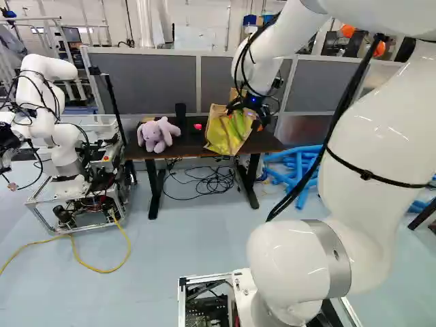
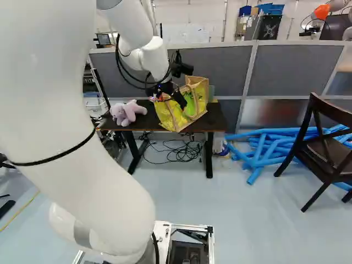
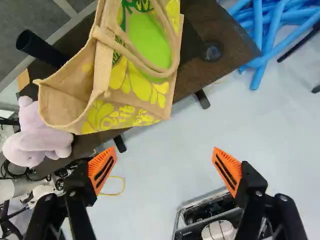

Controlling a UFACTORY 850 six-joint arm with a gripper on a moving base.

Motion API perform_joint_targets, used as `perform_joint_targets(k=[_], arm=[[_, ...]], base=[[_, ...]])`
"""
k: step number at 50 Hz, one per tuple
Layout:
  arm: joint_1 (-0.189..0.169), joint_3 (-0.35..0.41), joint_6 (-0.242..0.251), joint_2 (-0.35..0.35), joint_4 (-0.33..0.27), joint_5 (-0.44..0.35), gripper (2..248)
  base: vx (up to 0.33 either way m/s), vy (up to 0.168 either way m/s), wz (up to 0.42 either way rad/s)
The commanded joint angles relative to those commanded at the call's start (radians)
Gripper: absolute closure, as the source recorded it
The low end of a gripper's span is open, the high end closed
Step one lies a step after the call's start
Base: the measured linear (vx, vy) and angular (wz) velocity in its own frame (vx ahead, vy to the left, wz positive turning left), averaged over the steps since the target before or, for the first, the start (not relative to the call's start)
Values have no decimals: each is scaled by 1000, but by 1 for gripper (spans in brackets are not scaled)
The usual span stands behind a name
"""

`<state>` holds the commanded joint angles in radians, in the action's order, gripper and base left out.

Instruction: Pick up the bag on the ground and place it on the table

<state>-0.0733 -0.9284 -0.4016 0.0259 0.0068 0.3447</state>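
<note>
Tan cloth with yellow and green patterning covers the bag (image 3: 117,80), which sits tilted on the dark table (image 1: 266,142), close to the front edge. Ahead of it, the gripper (image 2: 168,100) stands wide apart, its orange pads (image 3: 102,169) holding nothing between them. Beside the bag lies a pale purple stuffed toy (image 1: 157,135), with a black cylinder (image 1: 180,112) near it. Black cables (image 2: 184,151) lie tangled on the floor under the table. Blue tubes (image 2: 267,149) are piled on the floor between the table and a dark wooden chair (image 2: 330,153), at the right of the right base view.
</note>
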Motion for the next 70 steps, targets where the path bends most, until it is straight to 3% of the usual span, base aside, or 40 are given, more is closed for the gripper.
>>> perform_joint_targets(k=[40, 70], arm=[[33, 380, 181, -138, -3, -549, 3], [52, 598, 286, -217, -5, -865, 3]], base=[[0, 0, 0], [0, 0, 0]])
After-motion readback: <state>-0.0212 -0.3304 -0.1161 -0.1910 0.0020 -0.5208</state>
